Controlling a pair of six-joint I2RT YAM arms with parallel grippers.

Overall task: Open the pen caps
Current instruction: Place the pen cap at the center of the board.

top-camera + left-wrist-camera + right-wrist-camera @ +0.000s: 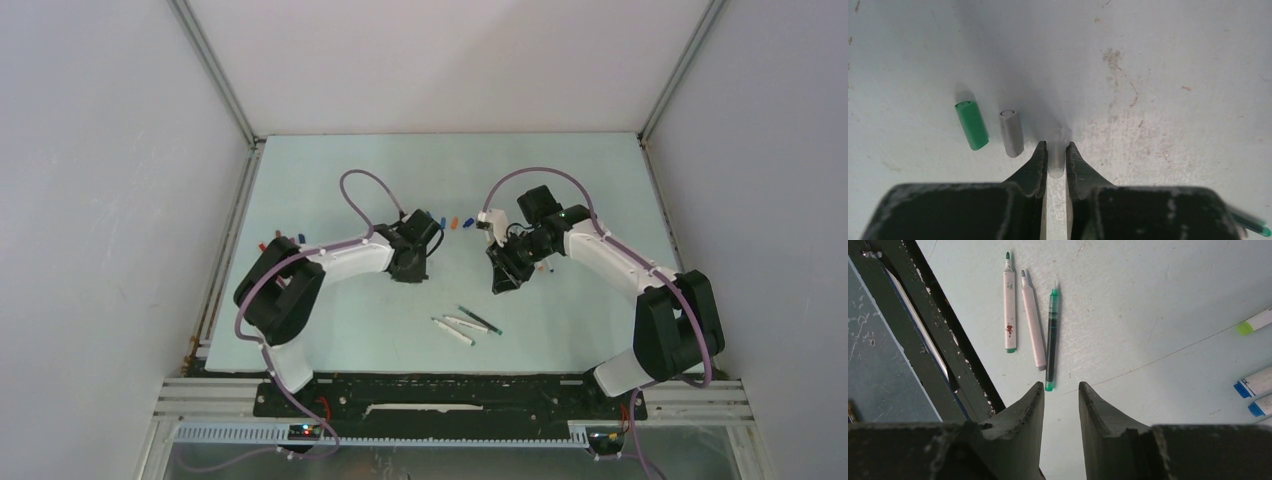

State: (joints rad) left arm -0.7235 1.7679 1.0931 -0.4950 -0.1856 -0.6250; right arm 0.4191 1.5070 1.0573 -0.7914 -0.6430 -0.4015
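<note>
My left gripper [1055, 146] is shut on a small clear pen cap [1056, 157], held low over the table. A green cap [971, 125] and a grey cap [1012, 133] lie just left of it. In the top view the left gripper [411, 271] is left of centre, with an orange cap [455, 224] and a blue cap [467, 222] behind it. My right gripper [1060, 386] is open and empty above the table, right of centre in the top view [498, 284]. Three uncapped pens [1032, 320] lie ahead of it.
The three pens show near the table's front in the top view [466, 325]. Pens with blue ends [1254, 382] and a yellow-green end [1254, 324] lie at the right of the right wrist view. The black front rail [933, 325] runs along its left side.
</note>
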